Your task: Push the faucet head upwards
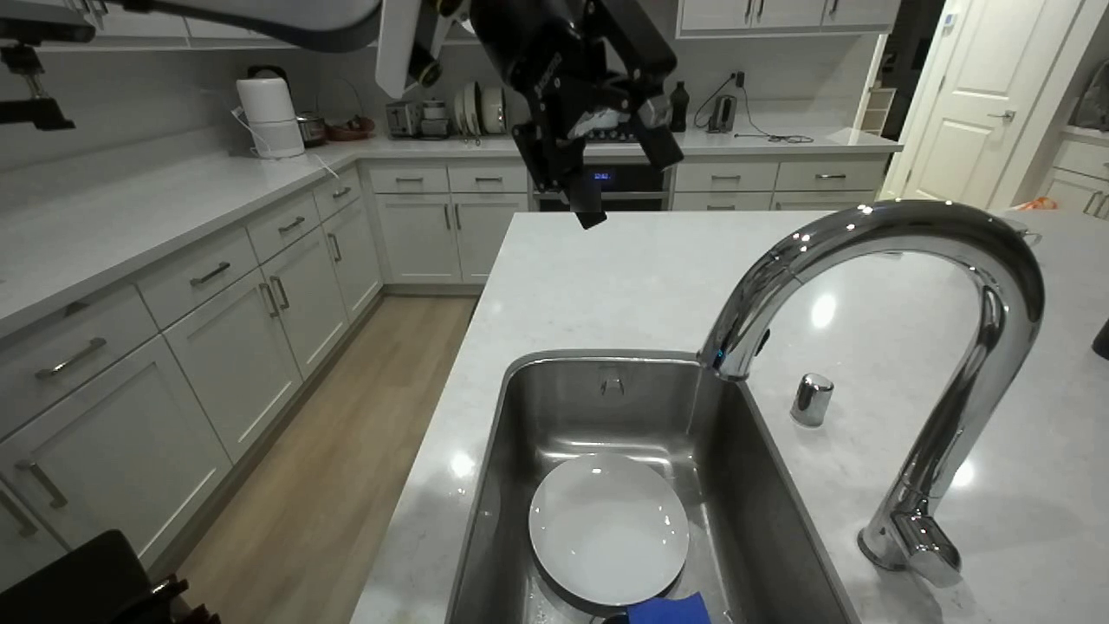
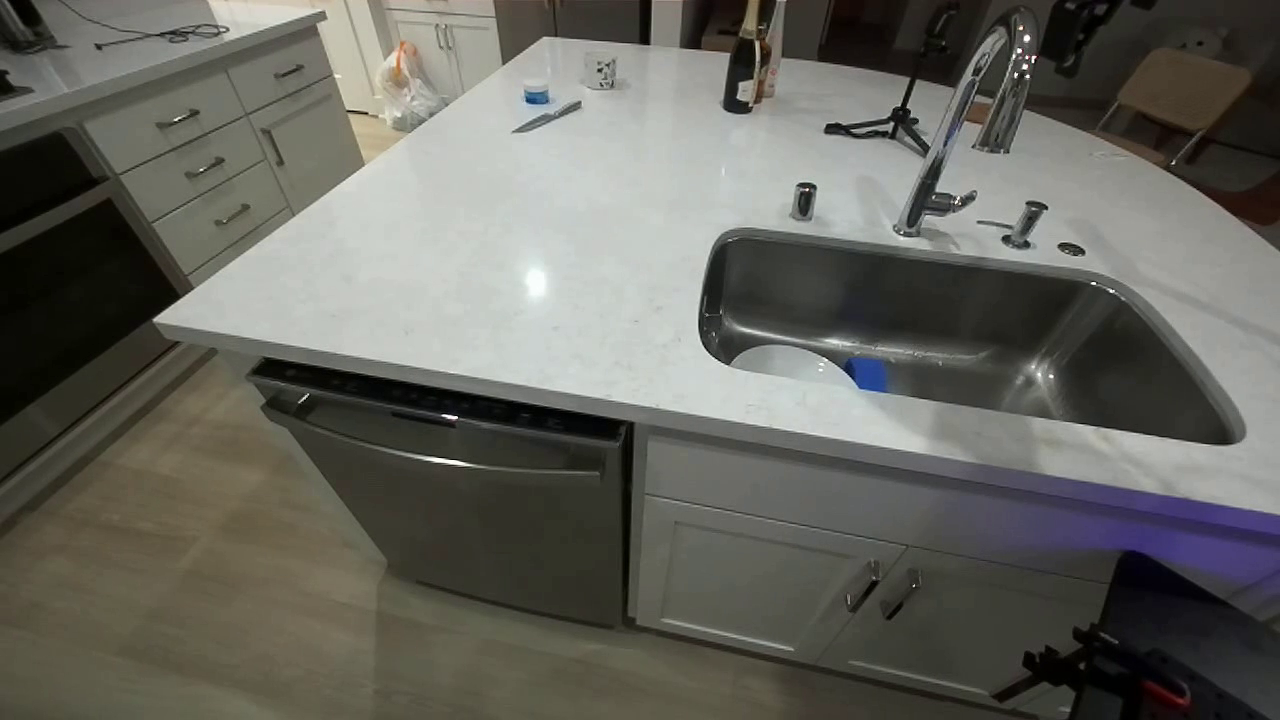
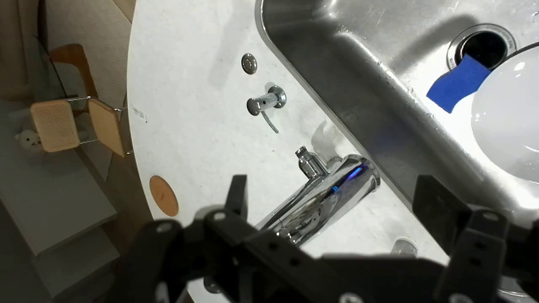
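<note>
In an exterior view, the Robotiq gripper (image 1: 629,184) hangs at upper centre, fingers apart; the chrome faucet head (image 1: 729,345) points down, right of centre.

A white plate (image 1: 608,529) and blue sponge (image 3: 459,84) lie in the steel sink (image 2: 960,315); on the bench (image 2: 450,250) a knife (image 2: 548,117) lies near a patterned cup (image 2: 600,72).

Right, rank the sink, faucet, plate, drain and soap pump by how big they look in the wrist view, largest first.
1. Sink
2. Plate and faucet: too close to rank; the frame cuts off the plate, and the gripper hides part of the faucet
3. Drain
4. Soap pump
</note>
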You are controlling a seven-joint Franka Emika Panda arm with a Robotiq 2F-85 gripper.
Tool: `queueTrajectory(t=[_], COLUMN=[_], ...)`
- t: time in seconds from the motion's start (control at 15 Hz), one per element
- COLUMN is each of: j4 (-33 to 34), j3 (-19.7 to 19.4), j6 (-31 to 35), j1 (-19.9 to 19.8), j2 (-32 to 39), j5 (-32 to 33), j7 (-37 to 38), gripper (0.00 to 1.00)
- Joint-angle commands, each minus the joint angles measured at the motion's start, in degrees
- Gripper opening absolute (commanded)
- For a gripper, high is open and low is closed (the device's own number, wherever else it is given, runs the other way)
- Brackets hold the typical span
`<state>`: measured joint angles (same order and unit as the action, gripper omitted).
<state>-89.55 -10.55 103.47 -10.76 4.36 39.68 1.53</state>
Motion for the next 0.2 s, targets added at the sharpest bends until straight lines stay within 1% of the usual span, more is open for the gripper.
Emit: queueTrajectory(t=[0.0, 0.13], j4=[0.2, 0.2], j3=[-0.1, -0.1], j6=[-0.1, -0.1], j1=[0.1, 0.1], j2=[0.1, 0.1], j5=[-0.1, -0.1], j7=[-0.1, -0.1], gripper=[1.00, 1.00])
